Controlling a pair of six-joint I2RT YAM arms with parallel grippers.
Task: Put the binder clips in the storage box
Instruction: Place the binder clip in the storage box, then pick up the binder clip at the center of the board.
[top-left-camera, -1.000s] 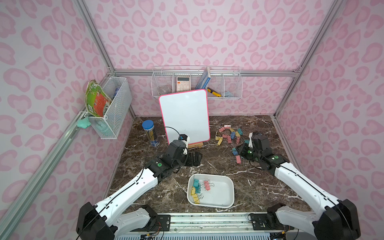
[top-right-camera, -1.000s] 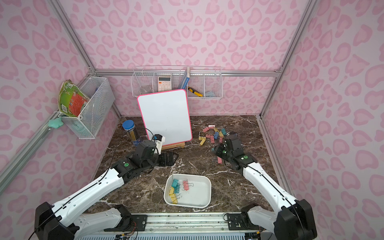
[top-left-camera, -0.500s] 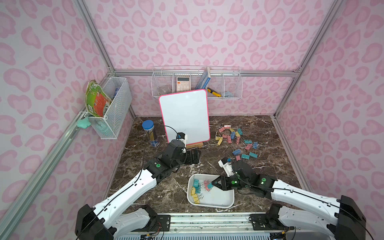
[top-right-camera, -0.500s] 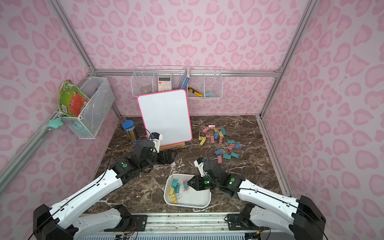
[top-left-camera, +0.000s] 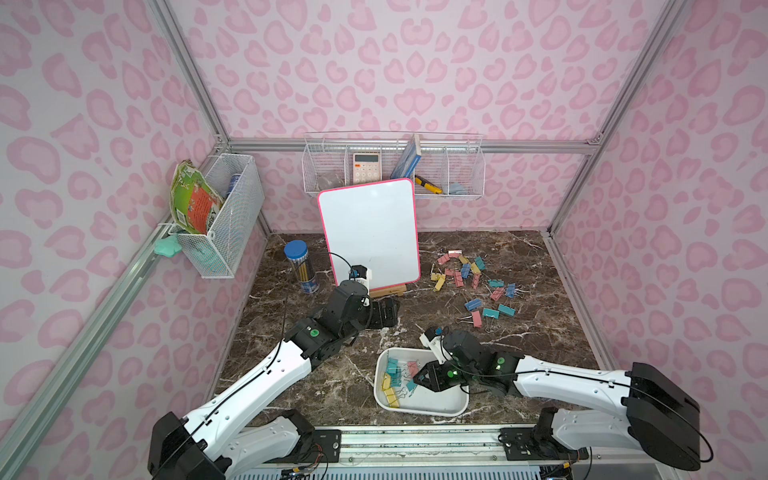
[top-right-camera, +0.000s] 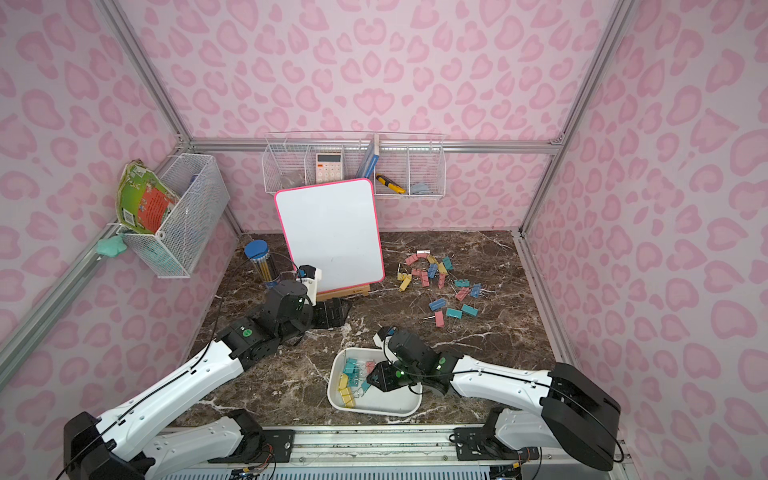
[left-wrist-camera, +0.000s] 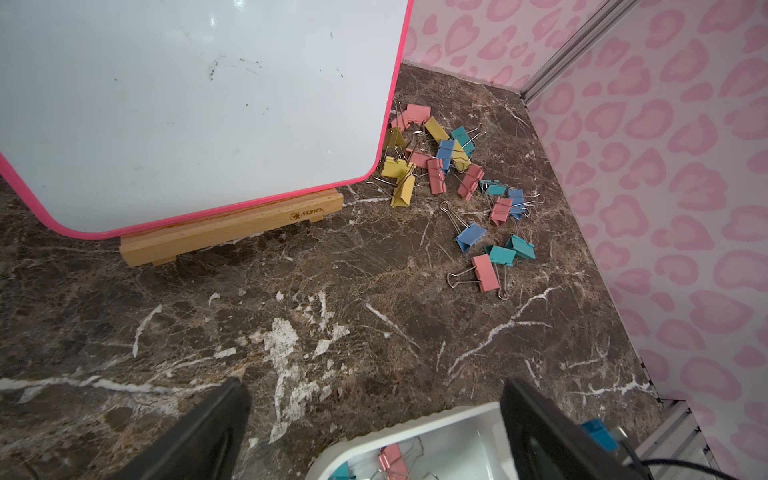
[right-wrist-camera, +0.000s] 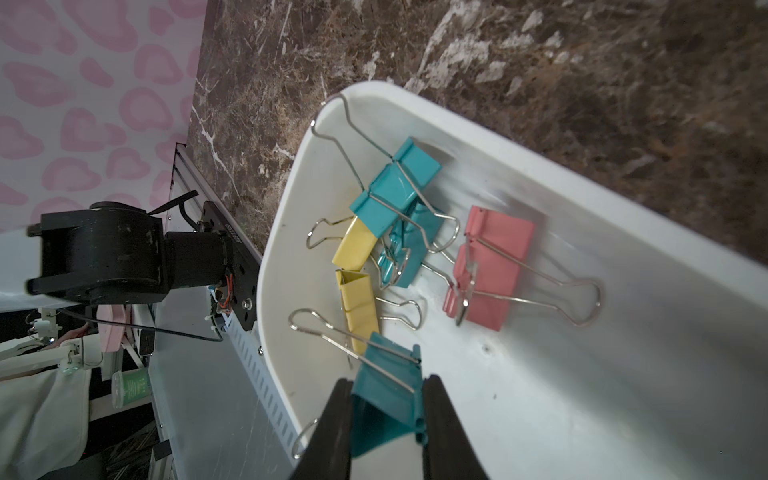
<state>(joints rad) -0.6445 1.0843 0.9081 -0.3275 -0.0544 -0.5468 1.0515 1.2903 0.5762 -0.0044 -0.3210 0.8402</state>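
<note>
Now the right gripper (right-wrist-camera: 388, 380) hangs over the storage box (top-left-camera: 440, 400), jaws narrow, pinching a teal binder clip (right-wrist-camera: 386, 411) above a few clips (right-wrist-camera: 486, 270) lying inside. The left gripper (left-wrist-camera: 372, 384) hovers above the surface (left-wrist-camera: 332, 311), jaws wide and empty. Most binder clips (top-left-camera: 473, 282) lie scattered beside the whiteboard (top-left-camera: 370, 232).

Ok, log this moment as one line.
right gripper: shut on teal clip, over storage box | left gripper: open, empty | loose binder clips on table

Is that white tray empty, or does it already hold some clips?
Partly filled. Teal, yellow and pink clips lie at one end of the tray; the rest of its floor is bare.
</note>
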